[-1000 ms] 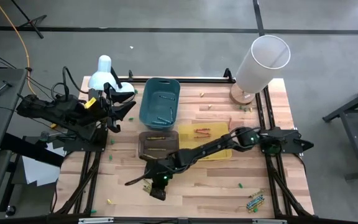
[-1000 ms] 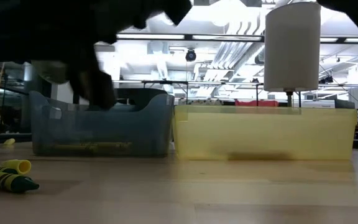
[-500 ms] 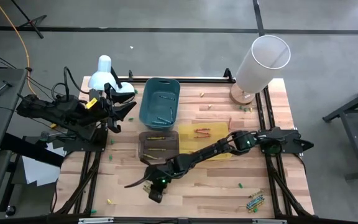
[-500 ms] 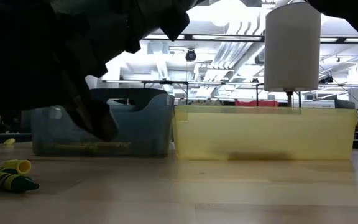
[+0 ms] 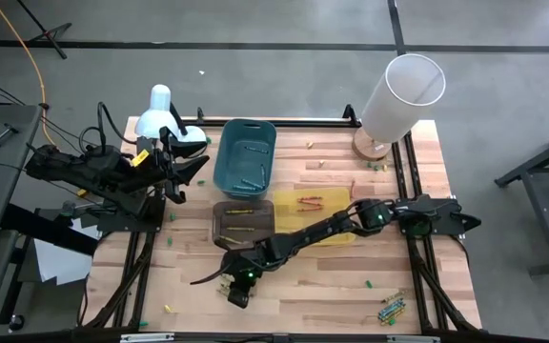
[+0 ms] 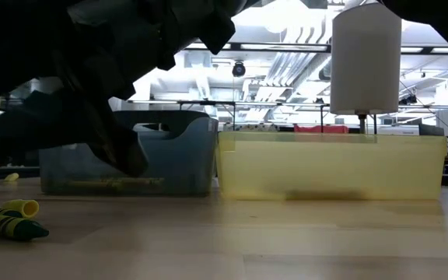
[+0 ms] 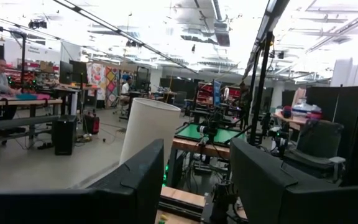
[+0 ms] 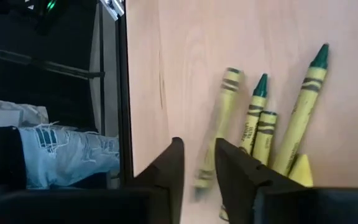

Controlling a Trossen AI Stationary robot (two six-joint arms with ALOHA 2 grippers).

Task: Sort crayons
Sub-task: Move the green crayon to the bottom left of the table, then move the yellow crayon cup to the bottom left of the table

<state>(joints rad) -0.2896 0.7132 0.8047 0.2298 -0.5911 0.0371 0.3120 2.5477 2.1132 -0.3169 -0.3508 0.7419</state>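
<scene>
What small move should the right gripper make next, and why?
Probably lower a little and close on the yellow crayon. The right gripper hangs right over the crayons near the table's front edge, its fingers slightly apart with that crayon's end between them.

The right arm is stretched low across the tabletop from its base at the 3 o'clock side toward 7 o'clock, elbow near the middle, wrist bent down. The right gripper (image 5: 225, 282) is held close above the wood near the front edge — its jaws are seen parted by a narrow gap, nothing clamped between them. The left arm is folded back at the 9 o'clock edge, the left gripper (image 5: 191, 164) raised level, its jaws held apart and empty.
</scene>
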